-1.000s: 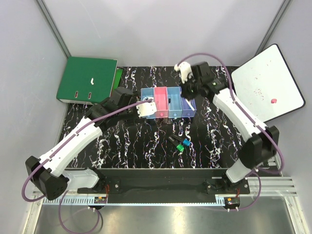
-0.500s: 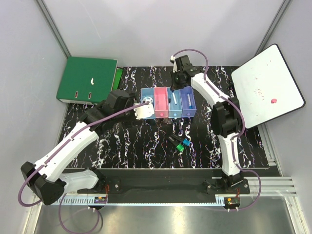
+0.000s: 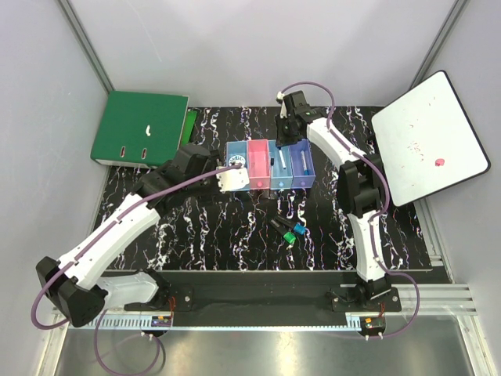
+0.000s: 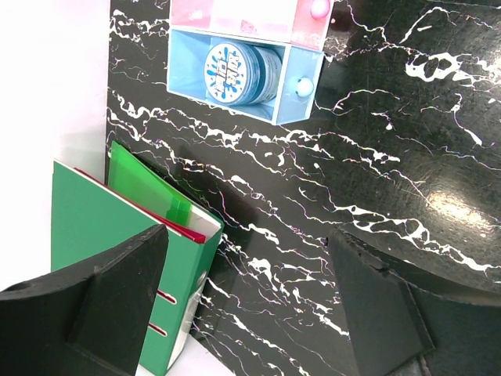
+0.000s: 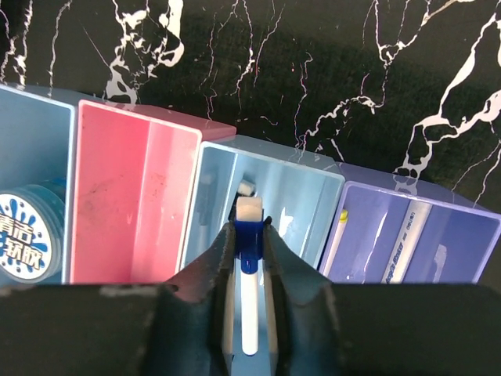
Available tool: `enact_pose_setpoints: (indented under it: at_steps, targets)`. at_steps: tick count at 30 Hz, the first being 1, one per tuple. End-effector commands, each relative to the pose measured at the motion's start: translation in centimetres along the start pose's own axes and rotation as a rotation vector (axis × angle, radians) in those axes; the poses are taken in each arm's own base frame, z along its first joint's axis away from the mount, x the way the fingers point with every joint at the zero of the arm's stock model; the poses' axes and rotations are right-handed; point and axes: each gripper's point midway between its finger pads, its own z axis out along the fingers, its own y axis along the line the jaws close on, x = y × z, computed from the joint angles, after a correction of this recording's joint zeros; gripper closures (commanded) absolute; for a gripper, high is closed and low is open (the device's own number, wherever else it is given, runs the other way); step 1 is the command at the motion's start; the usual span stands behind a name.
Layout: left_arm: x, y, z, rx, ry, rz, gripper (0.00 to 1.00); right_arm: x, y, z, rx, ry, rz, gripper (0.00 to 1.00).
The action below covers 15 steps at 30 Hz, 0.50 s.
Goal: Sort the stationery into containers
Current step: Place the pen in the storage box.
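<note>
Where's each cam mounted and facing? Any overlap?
Top: above and behind, looking down on the table; left arm and right arm show.
Left wrist: facing binder and round tub; left gripper open at bottom.
Right wrist: over the bins, looking down; right gripper shut on a pen.
Shared: round tub in both wrist views.

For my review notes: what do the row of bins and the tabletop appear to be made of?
The bins look like thin moulded plastic, tinted and translucent, with smooth, softly shiny walls. The tabletop looks like a glossy black sheet printed with white marble veins, likely laminate or vinyl rather than stone; a glare patch shows on it.
</note>
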Motion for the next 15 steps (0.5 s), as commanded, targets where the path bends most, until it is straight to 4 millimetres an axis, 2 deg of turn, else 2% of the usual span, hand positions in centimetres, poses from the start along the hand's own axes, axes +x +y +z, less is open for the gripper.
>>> enact_pose_setpoints:
  at_steps: [1, 11, 14, 15]
  targets:
    - [-2.1, 1.6, -0.7, -0.039, -0.069, 0.002, 0.11, -0.1, 0.1, 0.6, -0.024, -0.010, -0.007, 0.73]
    - [-2.8, 2.4, -1.2, -0.060, -0.087, 0.002, 0.11, 0.8, -0.3, 0.8, -0.013, 0.005, -0.019, 0.67]
    - [-3.5, 2.3, -1.4, -0.046, -0.119, -0.010, 0.11, -0.9, -0.2, -1.0, -0.005, -0.043, -0.046, 0.67]
    - [-3.7, 2.1, -1.3, -0.036, -0.127, -0.016, 0.11, -2.0, 0.1, -2.6, -0.007, -0.075, -0.060, 0.67]
